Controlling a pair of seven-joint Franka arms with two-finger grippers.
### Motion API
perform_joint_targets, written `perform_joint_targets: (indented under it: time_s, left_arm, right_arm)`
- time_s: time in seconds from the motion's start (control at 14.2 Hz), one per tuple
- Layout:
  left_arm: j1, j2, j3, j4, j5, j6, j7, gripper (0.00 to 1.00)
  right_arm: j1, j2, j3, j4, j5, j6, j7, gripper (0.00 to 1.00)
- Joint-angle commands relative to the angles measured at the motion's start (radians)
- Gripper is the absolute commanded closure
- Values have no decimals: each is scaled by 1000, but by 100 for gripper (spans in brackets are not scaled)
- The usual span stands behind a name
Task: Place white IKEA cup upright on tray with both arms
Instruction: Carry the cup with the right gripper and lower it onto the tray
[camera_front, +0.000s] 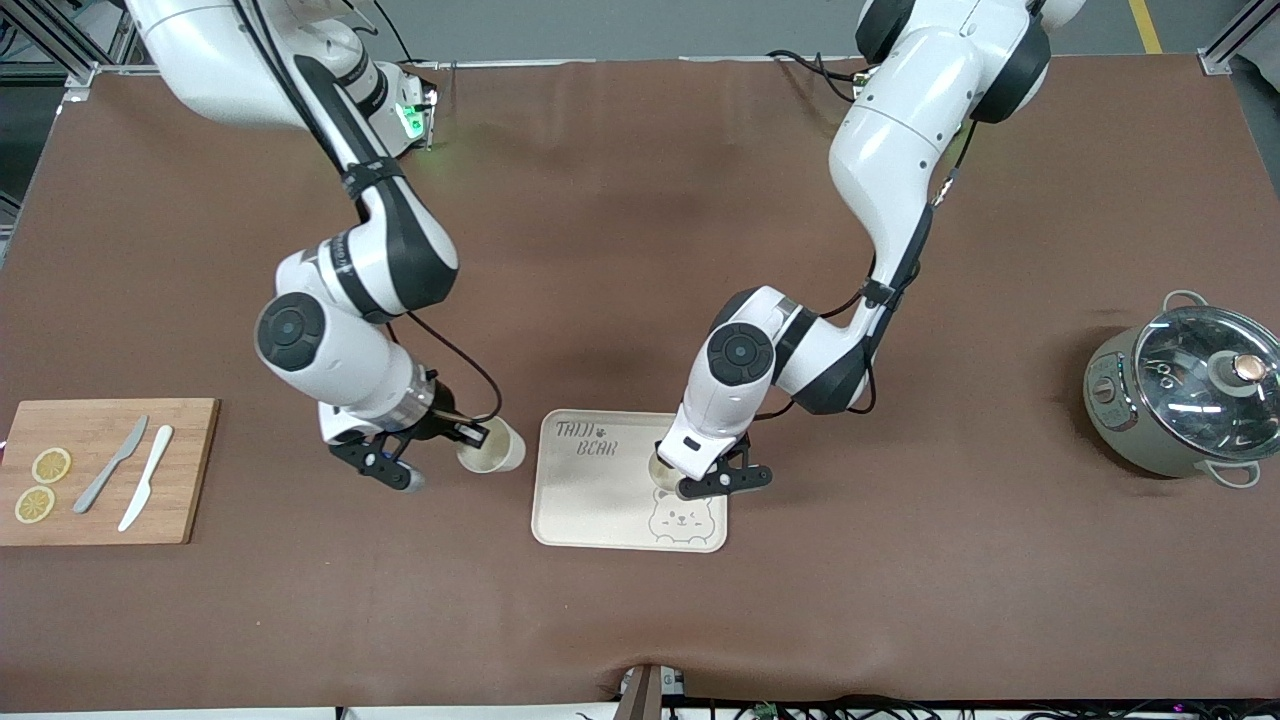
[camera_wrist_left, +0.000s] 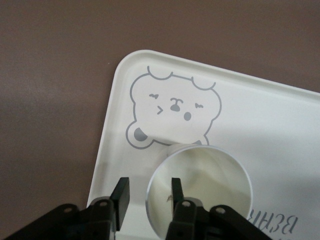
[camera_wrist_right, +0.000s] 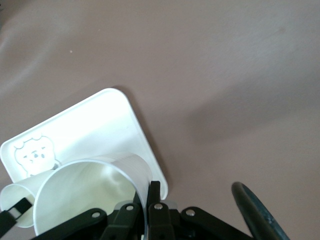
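The cream tray (camera_front: 590, 505) with bear face lies at the table's middle and shows in the left wrist view (camera_wrist_left: 280, 125) and the right wrist view (camera_wrist_right: 100, 125). One white cup (camera_front: 662, 470) stands upright on it beside the bear (camera_wrist_left: 200, 185). My left gripper (camera_front: 690, 483) is open over that cup's rim (camera_wrist_left: 149, 187), one finger inside and one outside. My right gripper (camera_front: 474, 433) is shut on the wall of a second white cup (camera_front: 497, 447), held tilted over the table beside the tray's edge (camera_wrist_right: 85, 195).
A wooden cutting board (camera_front: 190, 470) with two knives and lemon slices lies at the right arm's end. A grey pot with a glass lid (camera_front: 1180, 400) stands at the left arm's end. The brown table cover runs to all edges.
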Motion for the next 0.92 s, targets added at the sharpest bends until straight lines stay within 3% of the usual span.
perform_joint_targets:
  time_s: [0.0,0.64,0.85]
  left_arm:
    - [-6,9,10,21,6,0,-1,49]
    - [2,5,7,23,6,-2,8,51]
    - [5,-1,4,27,5,-60,34,49]
  right_arm:
    - [35,80,-15,113,-1,-11,63,100]
    - [101,206,-18,204,-158,91,214,100]
    - [128,242,-22,205,-195,145,261,100]
